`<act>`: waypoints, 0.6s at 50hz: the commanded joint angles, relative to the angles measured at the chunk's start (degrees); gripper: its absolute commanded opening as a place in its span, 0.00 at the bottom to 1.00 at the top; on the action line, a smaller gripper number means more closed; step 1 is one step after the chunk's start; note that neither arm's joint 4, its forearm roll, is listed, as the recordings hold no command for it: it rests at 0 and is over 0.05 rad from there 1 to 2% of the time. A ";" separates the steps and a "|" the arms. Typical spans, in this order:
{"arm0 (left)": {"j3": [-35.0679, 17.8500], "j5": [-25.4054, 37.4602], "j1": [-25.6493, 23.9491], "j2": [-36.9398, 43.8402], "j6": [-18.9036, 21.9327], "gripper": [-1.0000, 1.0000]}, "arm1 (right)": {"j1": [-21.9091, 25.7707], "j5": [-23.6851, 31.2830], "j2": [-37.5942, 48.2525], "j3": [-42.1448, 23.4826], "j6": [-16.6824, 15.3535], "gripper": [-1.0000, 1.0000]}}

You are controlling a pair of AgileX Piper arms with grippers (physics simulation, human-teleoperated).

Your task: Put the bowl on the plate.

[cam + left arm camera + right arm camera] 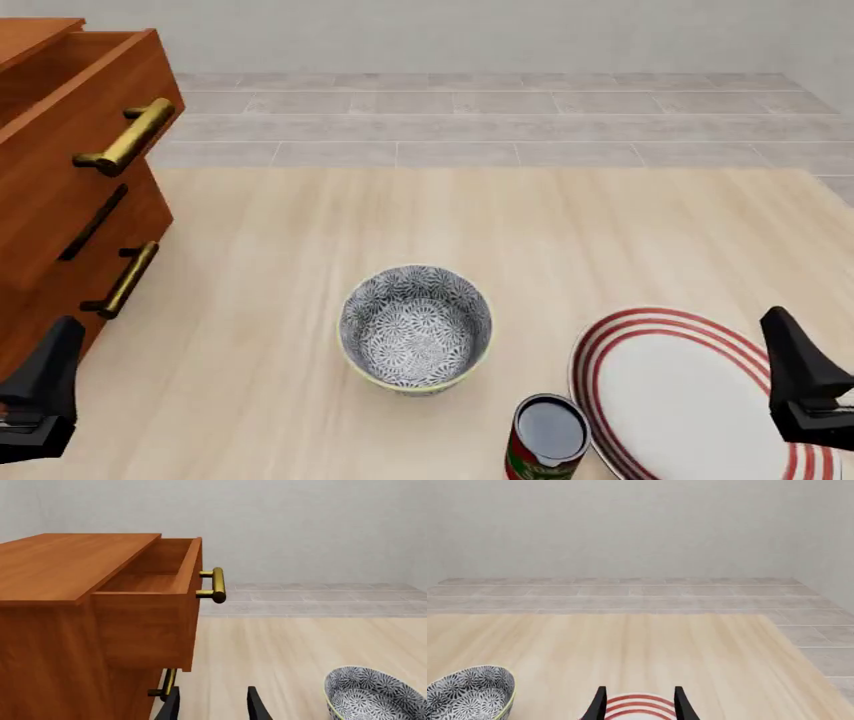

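Note:
The bowl, grey-and-white floral with a pale rim, stands upright on the wooden table near the middle front. To its right lies the plate, white with red rings, nothing on it. My left gripper is open and empty at the front left, well left of the bowl. My right gripper is open and empty at the front right, hanging over the near part of the plate. The bowl lies off to that gripper's left side.
A red-labelled can stands upright at the front, between bowl and plate and close to the plate's rim. A wooden cabinet with brass handles fills the left side, its top drawer pulled open. Beyond the table lies tiled floor.

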 commanded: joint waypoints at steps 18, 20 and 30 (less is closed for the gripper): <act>0.00 0.00 0.00 0.00 0.00 1.00 | 11.08 -5.47 24.26 -17.05 -2.66 1.00; 0.00 0.00 0.00 0.00 0.00 1.00 | 12.25 -4.68 24.94 -18.64 -2.84 1.00; 0.00 0.00 0.00 0.00 0.00 1.00 | 20.09 -2.46 33.16 -24.73 -2.52 1.00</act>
